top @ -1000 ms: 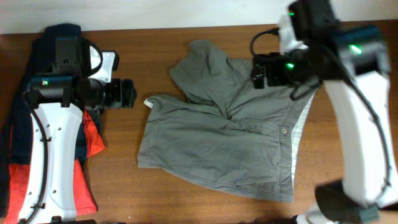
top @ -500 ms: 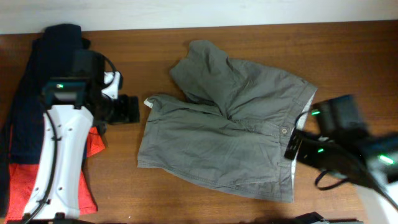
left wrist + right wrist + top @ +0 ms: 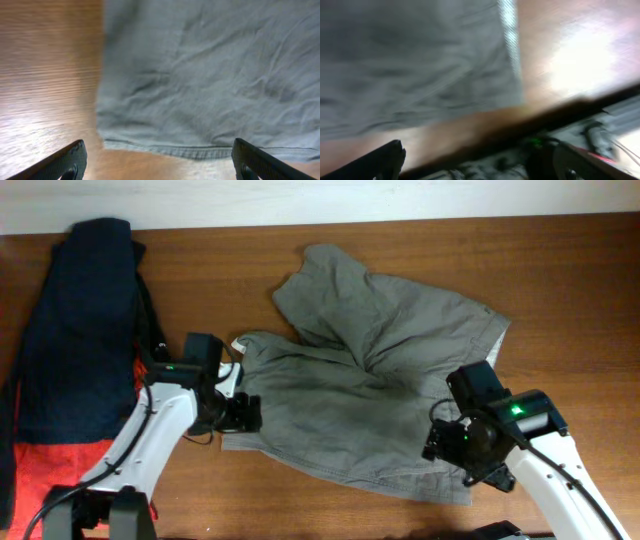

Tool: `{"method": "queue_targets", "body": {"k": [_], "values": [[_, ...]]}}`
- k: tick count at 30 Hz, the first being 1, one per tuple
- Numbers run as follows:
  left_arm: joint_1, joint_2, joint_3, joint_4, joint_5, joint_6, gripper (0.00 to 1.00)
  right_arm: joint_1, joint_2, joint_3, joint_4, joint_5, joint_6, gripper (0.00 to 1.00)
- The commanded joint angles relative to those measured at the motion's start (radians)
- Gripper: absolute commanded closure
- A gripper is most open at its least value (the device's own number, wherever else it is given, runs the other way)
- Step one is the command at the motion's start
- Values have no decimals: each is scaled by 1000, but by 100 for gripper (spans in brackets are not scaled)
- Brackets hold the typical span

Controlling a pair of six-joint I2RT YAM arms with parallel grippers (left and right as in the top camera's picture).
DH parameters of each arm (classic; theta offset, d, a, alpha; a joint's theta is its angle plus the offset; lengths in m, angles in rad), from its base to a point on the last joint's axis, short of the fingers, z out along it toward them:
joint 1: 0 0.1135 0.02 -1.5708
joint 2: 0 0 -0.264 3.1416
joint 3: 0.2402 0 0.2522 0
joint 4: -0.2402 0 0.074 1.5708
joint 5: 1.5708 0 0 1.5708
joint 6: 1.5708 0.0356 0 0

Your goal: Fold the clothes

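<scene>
Shorts (image 3: 370, 400), grey-khaki cotton: lie open at the centre of the wooden table (image 3: 560, 270). Waistband side faces 3 o'clock. One leg lies flat toward 9 o'clock, and the other leg (image 3: 330, 280) is skewed up toward 11 o'clock. Creases bunch at the crotch.

Left gripper (image 3: 243, 413): low over the garment's 8 o'clock corner. In the wrist view its fingers (image 3: 70, 160) stand wide apart with nothing between them. The stitched hem (image 3: 200, 150) runs across just ahead of them.

Right gripper (image 3: 437, 442): over the cloth at the garment's 4 o'clock, near the waistband end. The wrist view is blurred. The two fingers (image 3: 387, 160) appear spread and nothing appears gripped. A pale strip at the waistband edge (image 3: 509, 30) lies ahead, with bare wood beside it.

Navy garment (image 3: 80, 330): at the table's 9 o'clock, apart from the shorts. Orange-red garment (image 3: 40, 480): at 8 o'clock, partly under it. Neither belongs to the job.

Step judged in hand: taking the near edge at both ends for a first fold, with nothing lifted yet.

Handling notes:
- Slide one finger under each corner so the pinch catches hem and waistband, not only the top layer.
- Close both grips before raising, and lift level so the cloth stays taut between them.
- Carry the edge toward 12 o'clock.
- The skewed leg probably needs straightening, or the fold will come out lopsided.
</scene>
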Motion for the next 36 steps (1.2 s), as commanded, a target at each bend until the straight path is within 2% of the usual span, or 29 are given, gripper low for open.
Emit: {"method": "queue_targets", "body": {"k": [1,8,11,13,15,19,20,22,26,28,29,30,31,33,36], "values": [[-27,-9,-56,47,19,-10,8,2,-10,-17,41,-60,13,1],[-45,-8,-114,104,19,-17,10,2,5,-67,93,-45,36,1],[-45,-8,-126,104,19,-17,28,2,13,-80,102,-44,44,1],[-45,-8,-127,104,24,-18,43,2,14,-88,113,-44,56,1],[-45,-8,-127,104,45,-21,63,2,14,-106,132,-45,64,1],[-46,-8,-127,103,95,-21,85,2,14,-152,158,-54,90,1],[-47,-8,-130,102,93,-21,94,2,14,-167,163,-56,100,1],[-47,-8,-140,102,89,-21,99,2,14,-188,169,-57,119,1],[-47,-8,-142,83,84,-21,97,2,14,-206,173,-58,122,1],[-47,-8,-142,71,55,-21,77,2,14,-206,177,-59,122,1],[-47,-8,-142,60,16,-47,56,2,14,-206,180,-59,122,0],[-47,-8,-142,53,-20,-82,39,2,14,-206,181,-59,122,1],[-47,-8,-142,50,-63,-118,28,2,14,-206,181,-59,122,1],[-47,-8,-142,62,-76,-134,24,2,14,-206,181,-59,122,1],[-47,-6,-142,85,-77,-140,24,2,14,-206,181,-58,122,1]]}}
